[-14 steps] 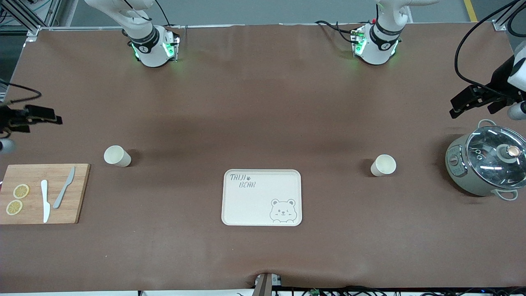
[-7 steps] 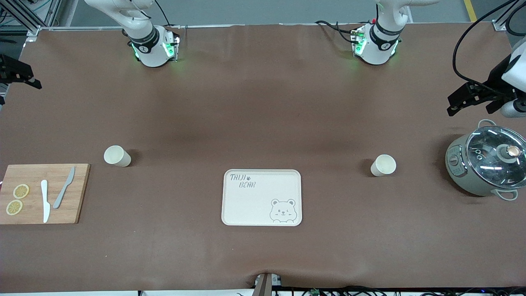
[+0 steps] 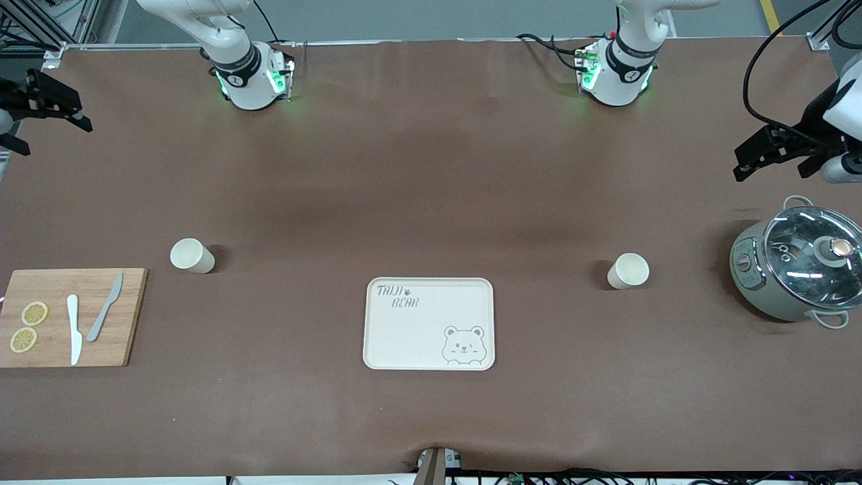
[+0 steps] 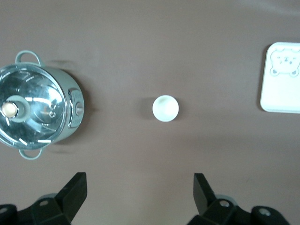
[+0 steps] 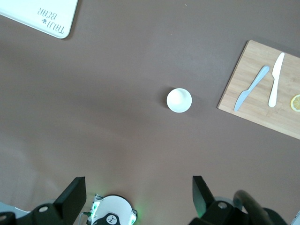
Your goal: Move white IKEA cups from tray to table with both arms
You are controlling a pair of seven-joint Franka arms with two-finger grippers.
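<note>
two white cups (image 3: 192, 256) (image 3: 627, 271) upright on the table (image 3: 431, 168) — both hands (image 3: 768, 158) (image 3: 47, 108) open, aloft

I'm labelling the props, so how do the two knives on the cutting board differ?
The white knife is plain white and lies nearly straight toward the front camera; the grey knife is grey and lies slanted. The white knife lies nearer the lemon slices. Both rest flat on the wooden cutting board.

Even, soft overhead light, faint shadows, glare on the pot lid (image 3: 811, 257).
</note>
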